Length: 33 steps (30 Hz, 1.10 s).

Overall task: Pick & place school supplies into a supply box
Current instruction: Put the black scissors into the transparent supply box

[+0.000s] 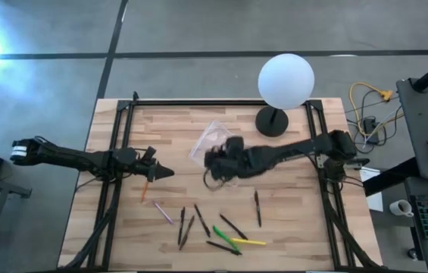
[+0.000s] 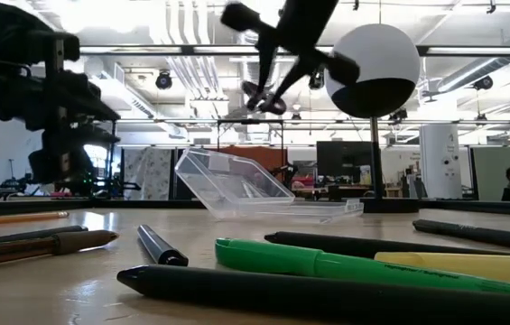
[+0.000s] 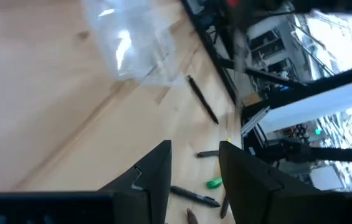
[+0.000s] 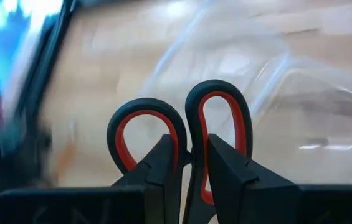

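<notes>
Wooden slats make up your table, with a white globe lamp at the far edge and an open office beyond. Your right gripper is clenched on the red-handled scissors, both finger loops standing up past the fingertips, and it hangs above the table right by the supply box. That clear case sits just ahead of the fingers with its hinged lid tilted open. Your left gripper waits over the near-left part of the table with its fingers parted and nothing between them; the pens and pencils lie scattered beyond its tips, a green one and a yellow one among the dark ones.

Watch the release. The fingers pinch the scissors between the loops, so they could pivot as you lower them and catch the box rim. The case looks light and nothing pins it; a nudge from the blades or your fingers would likely slide it or knock the lid shut. Letting go too high risks the scissors bouncing out.
</notes>
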Each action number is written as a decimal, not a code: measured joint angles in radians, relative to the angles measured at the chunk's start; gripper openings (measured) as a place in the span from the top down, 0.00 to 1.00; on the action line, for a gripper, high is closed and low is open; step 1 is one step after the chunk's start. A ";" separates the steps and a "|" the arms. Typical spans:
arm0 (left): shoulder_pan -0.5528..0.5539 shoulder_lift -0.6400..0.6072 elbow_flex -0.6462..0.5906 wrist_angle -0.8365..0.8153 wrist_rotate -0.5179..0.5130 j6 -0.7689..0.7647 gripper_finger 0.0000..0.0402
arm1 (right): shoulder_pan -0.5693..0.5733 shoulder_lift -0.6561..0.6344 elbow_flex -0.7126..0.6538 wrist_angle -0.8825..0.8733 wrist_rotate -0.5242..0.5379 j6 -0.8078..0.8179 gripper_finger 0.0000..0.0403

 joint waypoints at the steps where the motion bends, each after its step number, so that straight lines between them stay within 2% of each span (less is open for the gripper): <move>1: 0.000 0.000 0.009 0.000 0.000 0.019 0.71 | -0.019 0.001 -0.004 0.000 0.015 0.046 0.85; 6: 0.000 0.000 0.071 0.001 0.000 0.158 0.71 | -0.114 0.045 -0.016 0.000 0.088 0.121 0.84; 11: 0.000 0.000 0.143 -0.015 0.000 0.278 0.71 | -0.206 0.098 -0.017 0.106 0.079 0.000 0.84; 13: 0.000 0.000 0.175 -0.073 -0.005 0.332 0.71 | -0.232 0.123 -0.017 0.159 0.066 -0.072 0.84; 19: 0.001 0.000 0.278 -0.424 -0.141 0.443 0.71 | -0.253 0.187 -0.016 0.213 0.014 -0.202 0.84; 22: 0.003 0.000 0.295 -0.533 -0.233 0.486 0.71 | -0.252 0.235 -0.016 0.267 -0.068 -0.268 0.84; 24: 0.013 0.000 0.284 -0.553 -0.279 0.489 0.71 | -0.253 0.261 -0.016 0.331 -0.128 -0.310 0.84; 28: 0.045 0.001 0.246 -0.554 -0.287 0.484 0.71 | -0.253 0.306 -0.003 0.381 -0.179 -0.323 0.83; 33: 0.057 0.000 0.224 -0.552 -0.285 0.461 0.71 | -0.253 0.317 0.008 0.378 -0.246 -0.426 0.72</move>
